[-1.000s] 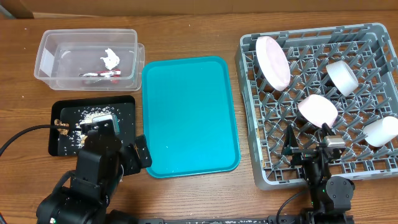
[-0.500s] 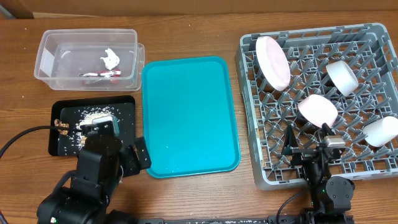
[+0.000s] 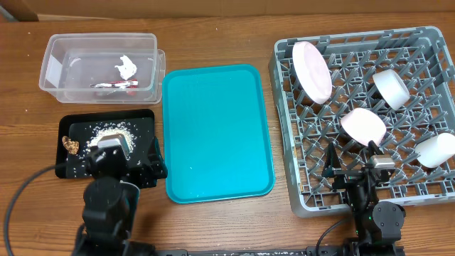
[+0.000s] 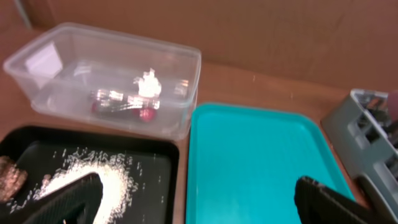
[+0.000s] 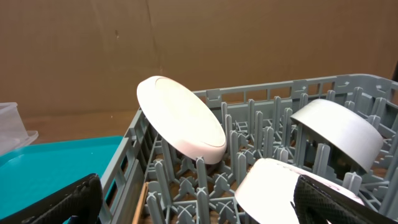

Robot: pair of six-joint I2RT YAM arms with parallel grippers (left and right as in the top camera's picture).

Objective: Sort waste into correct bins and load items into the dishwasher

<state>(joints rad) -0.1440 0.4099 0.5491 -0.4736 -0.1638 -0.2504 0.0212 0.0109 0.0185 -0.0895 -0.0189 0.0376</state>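
Note:
The clear tub (image 3: 53,67) holds the crumpled tissue (image 3: 127,66) and the red-and-white wrapper (image 3: 114,84). Rice scraps (image 3: 110,131) and a brown lump (image 3: 71,145) lie in the black tray (image 3: 142,117). My left gripper (image 3: 122,165) hovers open over that tray's near edge; its fingers (image 4: 62,199) straddle the seam between the black tray and the teal tray, with nothing between them. In the grey rack (image 3: 283,121) stand a plate (image 3: 311,70), two bowls (image 3: 362,126) and a cup (image 3: 435,150). My right gripper (image 3: 353,173) is open and empty above the rack's near left part, just short of one bowl (image 5: 280,186).
The teal serving tray (image 3: 213,128) lies bare between the black tray and the rack. A thin wooden strip (image 5: 140,200) shows along the rack's left wall. Cardboard stands behind the table. A cable runs left from the left arm's wrist.
My left arm has swung from leaning right towards the teal tray to pointing straight at the black tray, still open. The right arm has not moved.

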